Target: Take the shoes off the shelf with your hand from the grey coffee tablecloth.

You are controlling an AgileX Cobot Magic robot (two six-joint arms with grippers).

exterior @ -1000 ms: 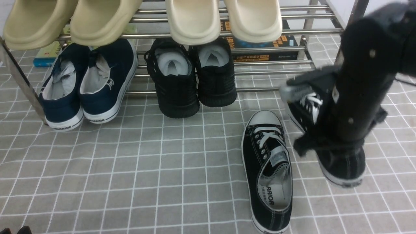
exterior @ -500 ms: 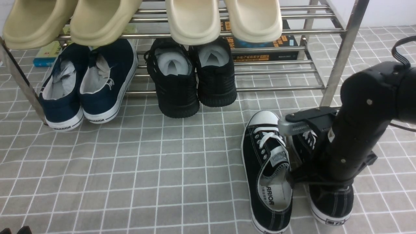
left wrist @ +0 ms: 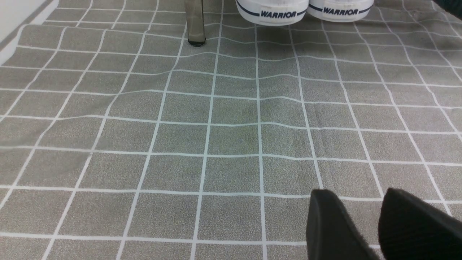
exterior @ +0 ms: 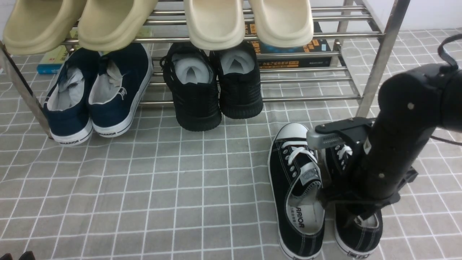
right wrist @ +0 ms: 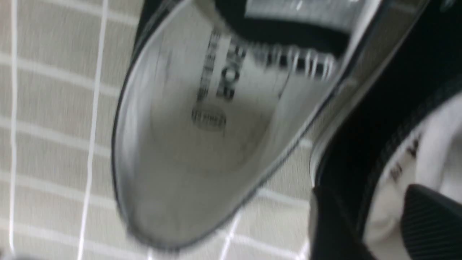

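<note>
One black canvas sneaker lies on the grey checked tablecloth, toe toward the steel shelf. The second sneaker sits just right of it, heel toward me, under my right arm. In the right wrist view, my right gripper is opening around the second sneaker's side wall, one finger inside and one outside. The first sneaker's insole shows beside it. My left gripper hovers open and empty over bare cloth.
Navy slip-ons and all-black knit sneakers stand on the lower tier, with beige slippers above. Books lie behind the shelf. The shelf's right front leg stands close behind my right arm. The navy heels show in the left wrist view.
My right arm has carried the second sneaker from mid-air by the shelf's right leg down and toward me, beside the first sneaker. The left arm has not moved.
</note>
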